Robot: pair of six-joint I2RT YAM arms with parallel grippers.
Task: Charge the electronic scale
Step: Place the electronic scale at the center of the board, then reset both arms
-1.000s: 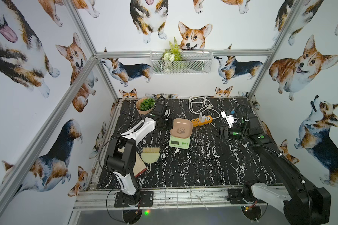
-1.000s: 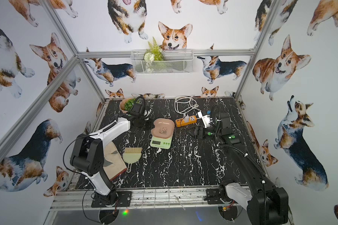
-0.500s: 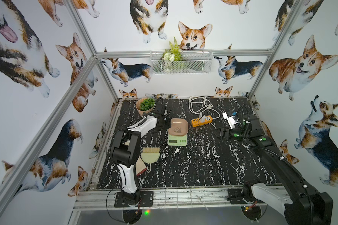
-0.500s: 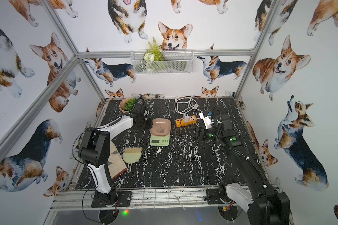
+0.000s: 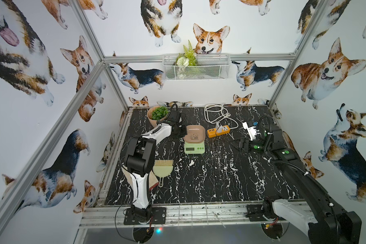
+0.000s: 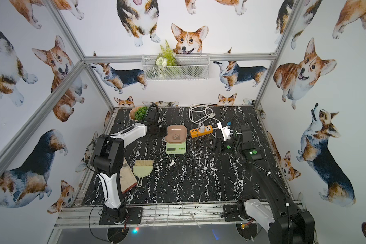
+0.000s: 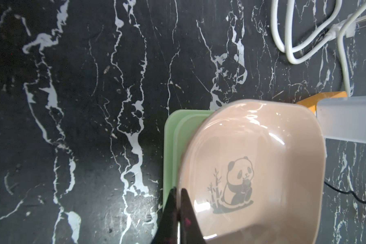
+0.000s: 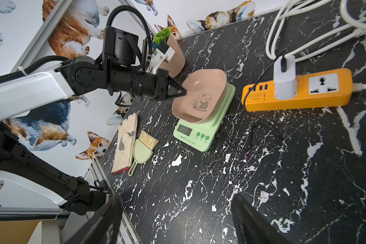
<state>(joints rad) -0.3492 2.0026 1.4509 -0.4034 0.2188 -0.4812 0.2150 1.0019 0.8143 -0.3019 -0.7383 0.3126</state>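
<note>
Left gripper point(image 8: 184, 92) pinches the pink tray point(image 5: 194, 134) by its rim, dead centre in both top views, atop the green scale point(image 5: 194, 148). Right gripper point(image 5: 240, 145) hovers just right, jaws spread wide.

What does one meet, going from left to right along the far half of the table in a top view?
Plant pot → left pincer → electronic scale → orange power strip → right pincer.
</note>
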